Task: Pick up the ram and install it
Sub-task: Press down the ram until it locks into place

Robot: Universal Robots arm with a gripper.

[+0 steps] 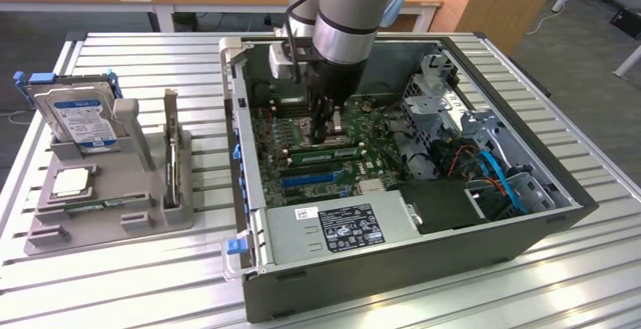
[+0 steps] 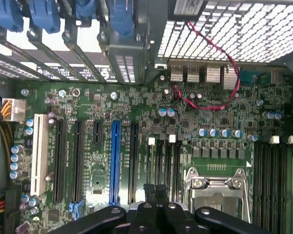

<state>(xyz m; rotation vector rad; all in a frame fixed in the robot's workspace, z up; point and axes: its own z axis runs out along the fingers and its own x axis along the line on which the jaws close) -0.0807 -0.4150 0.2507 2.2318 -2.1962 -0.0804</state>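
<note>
Exterior view: high, angled down, far enough to take in the whole open PC case. Wrist view: close, straight down. Shared: motherboard.

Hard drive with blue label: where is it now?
The hard drive stands upright in the grey holder at the exterior view's left, beside the open computer case.

The open computer case is lying on the slatted table, with the parts stand sitting to the exterior view's left of it. The gripper is hanging inside the case over the motherboard. A ram stick is sitting in a slot just beside the gripper.
</note>
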